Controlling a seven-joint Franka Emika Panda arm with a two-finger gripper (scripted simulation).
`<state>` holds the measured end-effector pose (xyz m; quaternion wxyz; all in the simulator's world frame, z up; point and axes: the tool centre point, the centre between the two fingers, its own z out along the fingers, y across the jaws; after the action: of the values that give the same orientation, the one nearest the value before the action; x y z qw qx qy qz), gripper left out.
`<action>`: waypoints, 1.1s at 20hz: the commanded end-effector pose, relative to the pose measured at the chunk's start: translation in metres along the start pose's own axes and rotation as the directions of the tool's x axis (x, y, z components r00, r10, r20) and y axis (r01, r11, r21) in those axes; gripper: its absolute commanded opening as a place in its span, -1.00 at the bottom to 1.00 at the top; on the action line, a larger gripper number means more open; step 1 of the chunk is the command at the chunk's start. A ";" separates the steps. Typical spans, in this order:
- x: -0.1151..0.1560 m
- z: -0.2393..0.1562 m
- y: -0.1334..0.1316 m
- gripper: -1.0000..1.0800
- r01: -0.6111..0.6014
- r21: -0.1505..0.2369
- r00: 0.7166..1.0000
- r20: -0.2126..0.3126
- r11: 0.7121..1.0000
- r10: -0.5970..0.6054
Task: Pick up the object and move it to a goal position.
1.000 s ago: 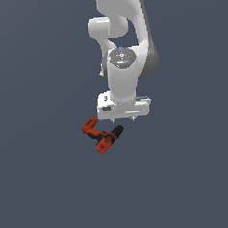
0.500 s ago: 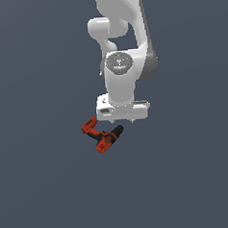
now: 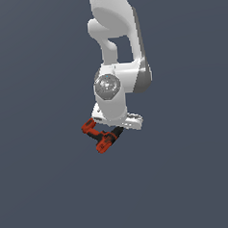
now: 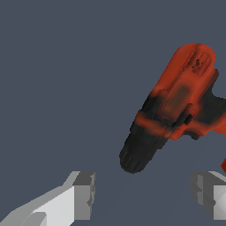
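Observation:
The object, a small red-orange drill [image 3: 99, 136] with a black chuck, lies on the dark floor. In the exterior view the white hand sits just above and behind it, partly covering it. The wrist view shows the drill [image 4: 176, 110] from above, its black chuck end pointing toward the gap between the fingers. My gripper [image 4: 145, 194] is open, with one grey fingertip [image 4: 84, 194] and the other [image 4: 204, 190] standing wide apart and nothing between them. The fingers are apart from the drill.
A plain dark grey-blue floor [image 3: 44, 188] fills the scene around the arm. The white arm [image 3: 116, 48] rises straight up from the hand.
The arm has lowered the hand toward the drill and the wrist has turned a little. The drill has not moved.

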<state>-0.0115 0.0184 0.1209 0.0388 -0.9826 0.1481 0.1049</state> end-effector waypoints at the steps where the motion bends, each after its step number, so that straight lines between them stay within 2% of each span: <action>1: 0.003 0.013 0.006 0.62 -0.093 0.010 0.994 0.055 0.996 0.093; 6: 0.008 0.035 0.014 0.62 -0.258 0.008 0.955 0.156 0.966 0.253; 11: 0.009 0.050 0.020 0.62 -0.364 -0.007 0.907 0.226 0.931 0.356; 17: 0.010 0.060 0.023 0.62 -0.426 -0.022 0.869 0.268 0.905 0.416; 22: 0.010 0.061 0.023 0.62 -0.428 -0.023 0.867 0.270 0.903 0.418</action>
<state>-0.0208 -0.0004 0.0584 0.0531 -0.9019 0.3552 0.2401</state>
